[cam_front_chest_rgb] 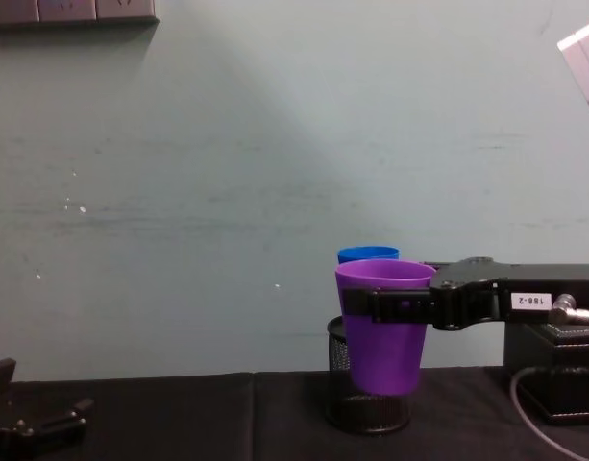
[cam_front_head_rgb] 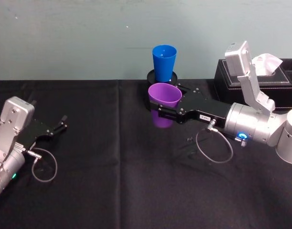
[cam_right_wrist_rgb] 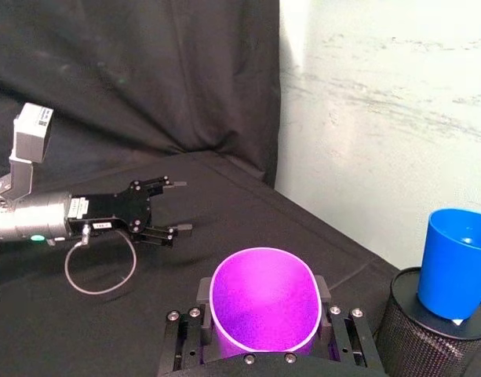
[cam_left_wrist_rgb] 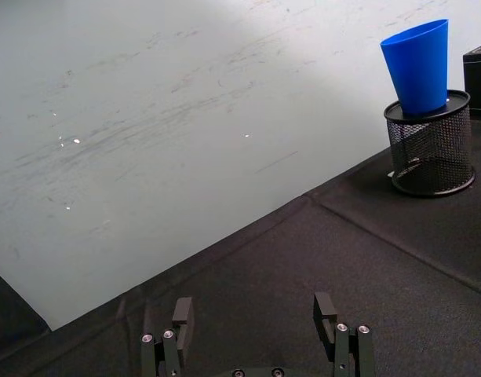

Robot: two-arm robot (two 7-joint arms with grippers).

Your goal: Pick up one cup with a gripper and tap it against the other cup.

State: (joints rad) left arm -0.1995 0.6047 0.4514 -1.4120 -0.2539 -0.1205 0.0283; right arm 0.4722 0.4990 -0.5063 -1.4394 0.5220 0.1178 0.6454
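Purple tumbler point(cam_front_head_rgb: 164, 98) aloft, pinched in the right gripper point(cam_front_head_rgb: 161, 113), just before the blue tumbler point(cam_front_head_rgb: 164, 62); left gripper point(cam_front_head_rgb: 61, 124) parked leftward, fingers spread.

Lab: black-draped table point(cam_front_head_rgb: 112, 191), bare wall point(cam_front_head_rgb: 65, 38)

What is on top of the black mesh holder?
The blue cup stands upright on top of the mesh holder, rim up, all of it above the holder. Its base and the holder's closed top are in view. The right gripper holds the purple cup just in front.
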